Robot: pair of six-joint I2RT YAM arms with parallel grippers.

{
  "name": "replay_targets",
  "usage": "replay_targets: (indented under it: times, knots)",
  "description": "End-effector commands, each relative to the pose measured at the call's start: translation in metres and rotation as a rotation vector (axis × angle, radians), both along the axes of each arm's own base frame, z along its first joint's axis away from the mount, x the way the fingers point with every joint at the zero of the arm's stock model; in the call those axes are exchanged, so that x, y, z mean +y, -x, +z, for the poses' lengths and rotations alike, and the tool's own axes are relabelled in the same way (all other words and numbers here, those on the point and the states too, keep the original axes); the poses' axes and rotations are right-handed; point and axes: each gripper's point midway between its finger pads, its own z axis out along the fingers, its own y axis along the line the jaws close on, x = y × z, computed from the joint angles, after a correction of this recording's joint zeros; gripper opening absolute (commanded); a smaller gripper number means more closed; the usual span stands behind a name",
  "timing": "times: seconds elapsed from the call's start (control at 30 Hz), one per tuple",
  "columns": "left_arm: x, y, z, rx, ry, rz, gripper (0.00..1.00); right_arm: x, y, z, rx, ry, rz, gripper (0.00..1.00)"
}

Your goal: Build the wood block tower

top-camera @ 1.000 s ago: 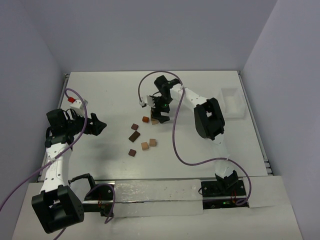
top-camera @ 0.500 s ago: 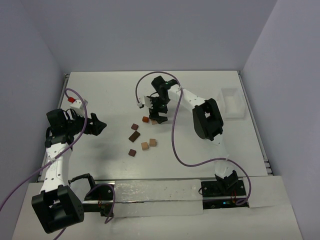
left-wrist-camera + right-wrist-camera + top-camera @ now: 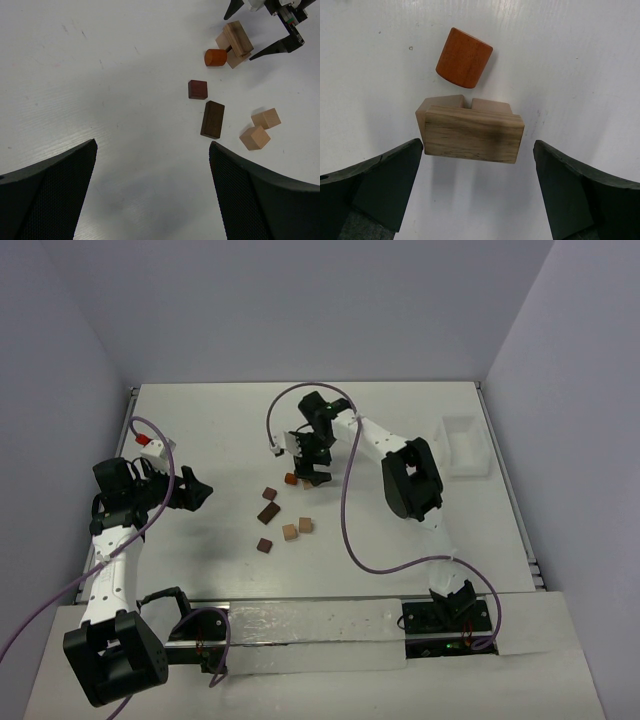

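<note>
A small stack (image 3: 472, 134) stands under my right gripper (image 3: 480, 165): a tan plank lying across two tan blocks (image 3: 439, 106). An orange cylinder (image 3: 464, 57) lies just beyond it. My right gripper (image 3: 310, 462) is open and empty, its fingers (image 3: 385, 185) apart on either side of the stack. In the left wrist view I see the stack (image 3: 235, 42), the cylinder (image 3: 215, 57), a dark brown cube (image 3: 197, 89), a dark brown long block (image 3: 212, 119) and two tan cubes (image 3: 265, 118). My left gripper (image 3: 203, 491) is open and empty, left of the blocks.
A further dark cube (image 3: 264, 545) lies nearest the arm bases. A clear plastic box (image 3: 463, 445) stands at the right edge of the table. The small red and white piece at the left is part of my left arm's wrist. Purple cables loop off both arms.
My right gripper has shifted a little to the left, over the tan stack. The left arm and the loose blocks have not moved.
</note>
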Motion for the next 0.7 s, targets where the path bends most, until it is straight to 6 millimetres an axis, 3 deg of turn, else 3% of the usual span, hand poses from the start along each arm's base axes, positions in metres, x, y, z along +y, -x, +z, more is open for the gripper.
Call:
replay_targets:
  times: [0.0,0.67]
  knots:
    - [0.0034,-0.0066,0.0101,-0.049,-0.013,0.001,0.99,0.0105,-0.0026,0.0040,-0.022,-0.005,0.014,1.00]
    - [0.0043,-0.0070,0.0092,-0.047,-0.014,0.006,0.99,0.0131,0.0011,-0.0053,-0.021,0.035,0.019,1.00]
